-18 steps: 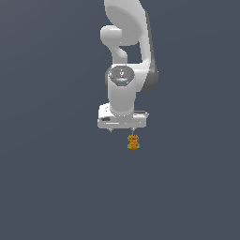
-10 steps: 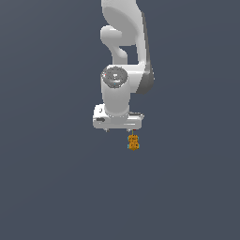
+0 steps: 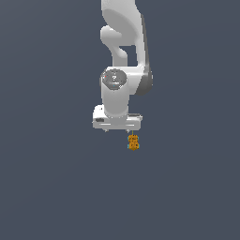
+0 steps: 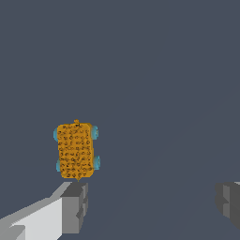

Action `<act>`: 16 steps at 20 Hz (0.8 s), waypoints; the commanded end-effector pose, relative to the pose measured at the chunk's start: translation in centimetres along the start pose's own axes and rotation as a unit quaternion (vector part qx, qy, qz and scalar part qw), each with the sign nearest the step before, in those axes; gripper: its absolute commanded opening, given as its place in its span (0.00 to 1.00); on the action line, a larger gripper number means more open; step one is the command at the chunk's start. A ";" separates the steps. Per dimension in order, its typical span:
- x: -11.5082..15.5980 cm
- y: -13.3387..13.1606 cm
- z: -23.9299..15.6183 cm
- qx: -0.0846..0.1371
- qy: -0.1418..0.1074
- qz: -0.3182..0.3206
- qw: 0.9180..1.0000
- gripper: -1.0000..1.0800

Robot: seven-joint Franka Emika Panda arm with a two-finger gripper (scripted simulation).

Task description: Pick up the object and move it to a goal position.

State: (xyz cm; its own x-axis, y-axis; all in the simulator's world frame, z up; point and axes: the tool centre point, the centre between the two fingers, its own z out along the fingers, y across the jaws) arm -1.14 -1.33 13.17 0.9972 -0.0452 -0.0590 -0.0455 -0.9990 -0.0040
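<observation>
Wrist view, nearest first: two gray fingertip pads (image 4: 75, 206) show, one w/ a white finger body behind it, the other at the opposite edge of the frame, only partly in shot. Wide gap between them, nothing in it, so fingers are released, spread apart. Gripper (image 4: 152, 202) midpoint sits over bare gray floor (image 4: 154, 70).

Just past the tip of the first pad: the object (image 4: 76, 151). Orange-brown block, speckled dark texture, oblong, w/ small blue knobs at its four corners and a tiny nub at each short end. It's right at the pad tip, near touching; can't tell if there's actual contact. It's outside the gap, not between the fingers.

Exterior view: the object (image 3: 133, 142) is tiny, orange, upright, w/ faint blue specks, just below the gripper's (image 3: 118, 129) end on the exterior view's right. Much smaller than the gripper. Fingers barely show under the white hand body, only short stubs. Whether obj. rests on the floor (image 3: 47, 187) or not: can't tell, no shadow or edge to judge by.

Farther back/up: white arm (image 3: 123, 56) rises from the hand through a round gray-capped wrist joint, then bends and runs out the top of frame. Plain dark gray-blue background all round.
</observation>
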 end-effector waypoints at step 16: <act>-2.7 -7.7 6.3 -0.003 0.027 -0.025 0.999 0.96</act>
State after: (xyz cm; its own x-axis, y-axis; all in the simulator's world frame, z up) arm -3.63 6.01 7.46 0.9999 0.0012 -0.0104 0.0012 -1.0000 0.0010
